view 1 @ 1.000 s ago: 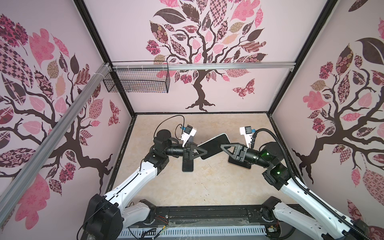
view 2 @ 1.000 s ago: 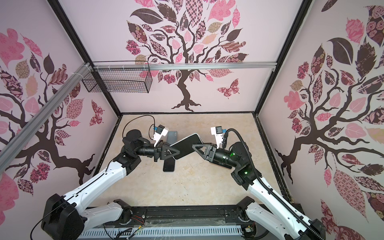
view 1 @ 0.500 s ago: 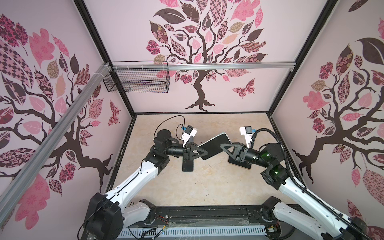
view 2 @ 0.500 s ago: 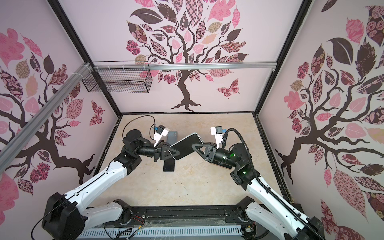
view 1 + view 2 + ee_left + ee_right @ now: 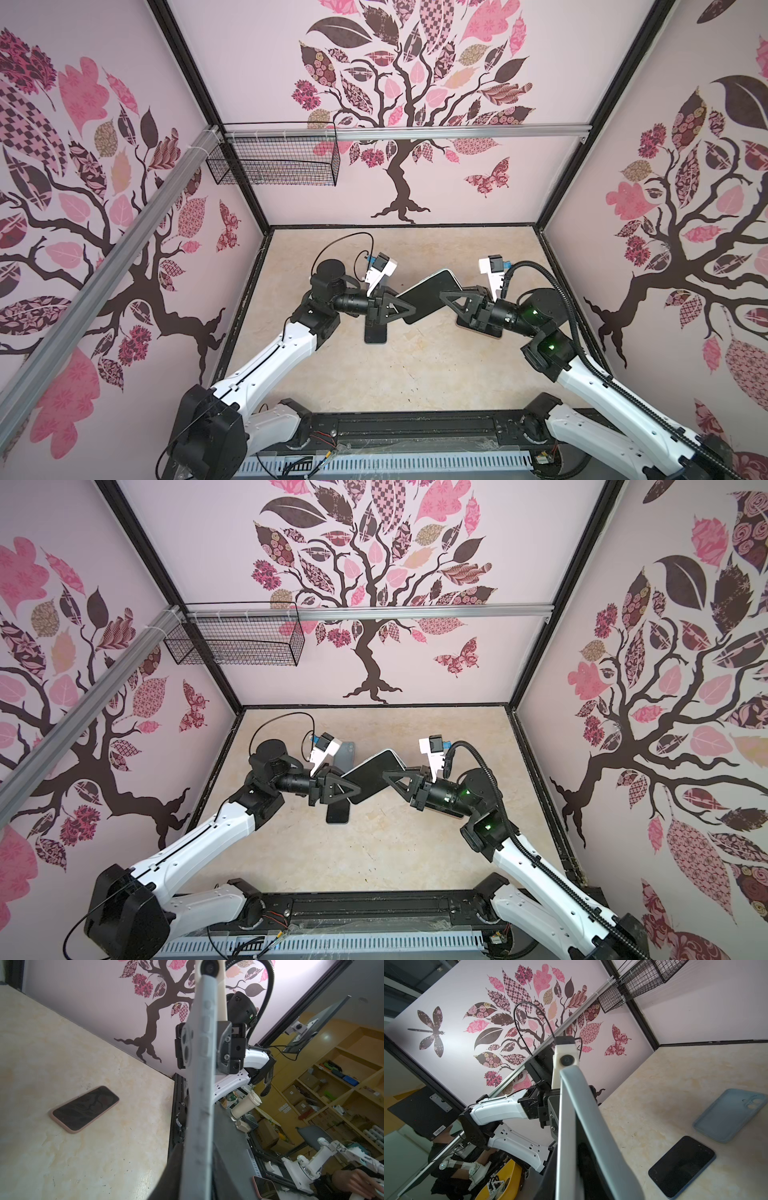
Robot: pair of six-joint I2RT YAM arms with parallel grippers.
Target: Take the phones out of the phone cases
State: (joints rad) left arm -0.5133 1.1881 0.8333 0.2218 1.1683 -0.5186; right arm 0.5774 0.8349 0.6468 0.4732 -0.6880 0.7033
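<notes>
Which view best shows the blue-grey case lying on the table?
Right wrist: the blue-grey case lies unobstructed, camera cutout visible. In a top view only part of it shows behind the left arm; left wrist shows none.

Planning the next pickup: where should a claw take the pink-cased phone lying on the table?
Likely best: pinch the pink-cased phone across its two long edges, mid-length, from straight above: it lies flat, screen up, on the table, so only those edges offer grip.
</notes>
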